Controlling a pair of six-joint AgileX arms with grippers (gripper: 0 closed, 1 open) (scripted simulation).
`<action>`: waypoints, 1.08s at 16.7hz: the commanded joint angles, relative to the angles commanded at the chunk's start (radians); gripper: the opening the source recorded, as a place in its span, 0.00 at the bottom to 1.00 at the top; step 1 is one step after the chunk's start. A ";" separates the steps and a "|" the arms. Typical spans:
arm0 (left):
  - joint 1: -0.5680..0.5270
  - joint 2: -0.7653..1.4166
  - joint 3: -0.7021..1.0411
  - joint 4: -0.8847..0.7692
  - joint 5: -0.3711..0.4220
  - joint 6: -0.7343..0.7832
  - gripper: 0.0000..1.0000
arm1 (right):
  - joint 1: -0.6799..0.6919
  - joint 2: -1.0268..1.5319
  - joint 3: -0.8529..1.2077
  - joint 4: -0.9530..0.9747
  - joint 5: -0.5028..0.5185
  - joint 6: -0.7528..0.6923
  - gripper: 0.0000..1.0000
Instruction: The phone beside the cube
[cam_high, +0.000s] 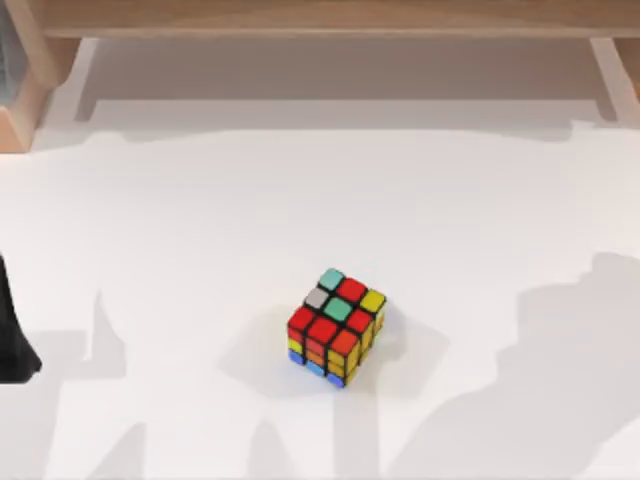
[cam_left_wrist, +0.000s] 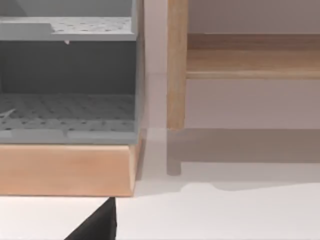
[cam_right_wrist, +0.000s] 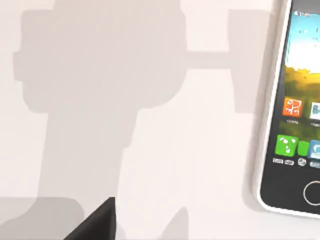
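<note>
White desk (cam_high: 200, 220) of matte finish, bearing the small black-edged puzzle cube (cam_high: 336, 327) with mostly red stickers plus teal, yellow, grey, orange and blue, seen from above. The white-framed smartphone (cam_right_wrist: 295, 115) with black face, round home button and lit screen of app icons lies flat on the desk in the right wrist view, with the shadow of an arm cast beside it; how far it lies from the cube cannot be told, since the two share no picture. A dark part of the left arm (cam_high: 12, 330) stands well to the left of the cube, its wrist camera facing a grey perforated rack (cam_left_wrist: 65, 105) in a pale wooden frame (cam_left_wrist: 176, 65). Whether either gripper is released or clenched cannot be told. Risks, as judged: a thin phone lying flat gives little edge to pinch, so a descent may slip off the frame or push the phone aside; on delivery, a low approach could knock the cube.
</note>
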 joint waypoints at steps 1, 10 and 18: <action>0.000 0.000 0.000 0.000 0.000 0.000 1.00 | -0.024 0.088 0.070 -0.043 0.000 -0.001 1.00; 0.000 0.000 0.000 0.000 0.000 0.000 1.00 | -0.161 0.580 0.487 -0.271 -0.003 -0.006 1.00; 0.000 0.000 0.000 0.000 0.000 0.000 1.00 | -0.163 0.598 0.487 -0.261 -0.003 -0.003 1.00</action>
